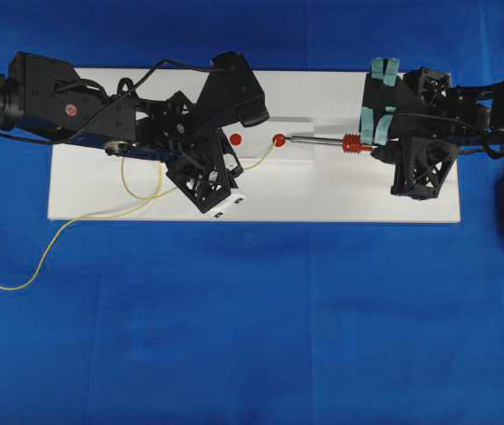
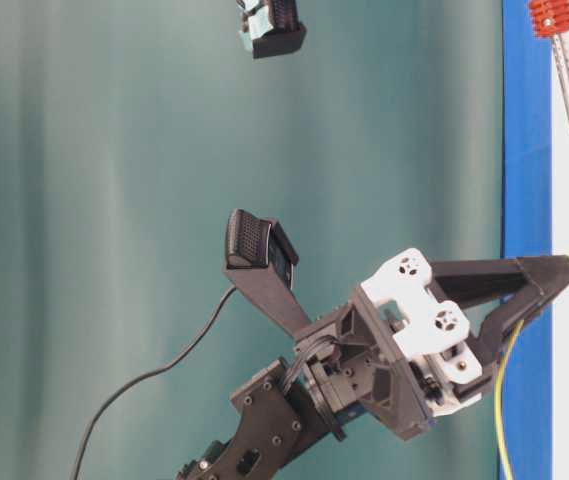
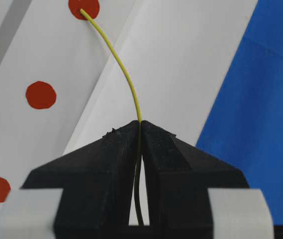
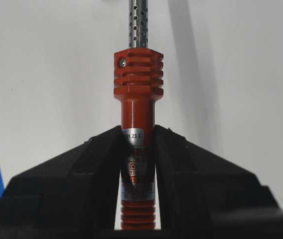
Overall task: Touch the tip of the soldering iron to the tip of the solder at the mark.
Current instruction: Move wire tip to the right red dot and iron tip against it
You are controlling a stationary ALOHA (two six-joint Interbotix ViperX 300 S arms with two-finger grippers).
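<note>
Pinching the solder [image 3: 123, 74], the left claw [image 3: 140, 130] lays its tip on a red mark [image 1: 278, 140] mid-frame. Rightward, the right claw [image 4: 137, 142] clamps the soldering iron [image 4: 137, 114]; tips seemingly touch, so advance gently.

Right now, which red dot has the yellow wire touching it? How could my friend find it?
Find the white board on the blue table. Red dots sit in a row near its middle; pick the red dot nearest the red-handled soldering iron. Only this one has the yellow wire ending on it; the next dot is bare.
</note>
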